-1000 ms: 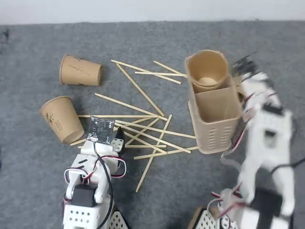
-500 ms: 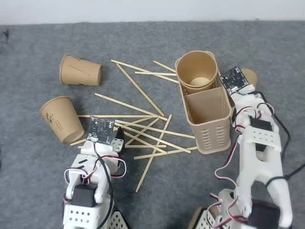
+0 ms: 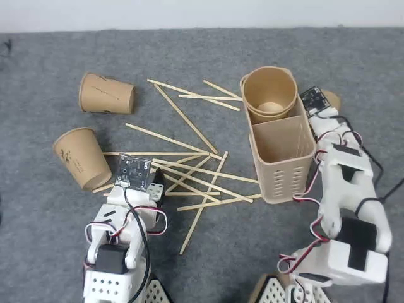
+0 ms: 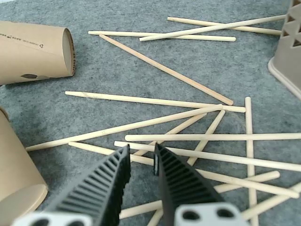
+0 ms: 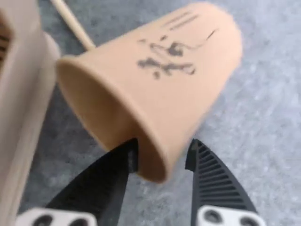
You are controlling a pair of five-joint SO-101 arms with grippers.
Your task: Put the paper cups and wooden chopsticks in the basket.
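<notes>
The tan basket stands upright at centre right, with stacked paper cups in its far compartment. A third cup lies on its side just right of it. My right gripper is open, its fingers on either side of that cup's lower rim. Two more cups lie at the left. Several wooden chopsticks are scattered across the middle. My left gripper hangs partly open over the chopsticks, holding nothing.
Grey carpet covers the table. The basket's wall stands close beside the right gripper, and one chopstick lies behind the cup there. In the left wrist view, two cups lie left of the gripper and the basket's corner shows farther off.
The right arm has come in to the cup beside the basket. The basket was nudged left, then came back right. The left arm has not moved.
</notes>
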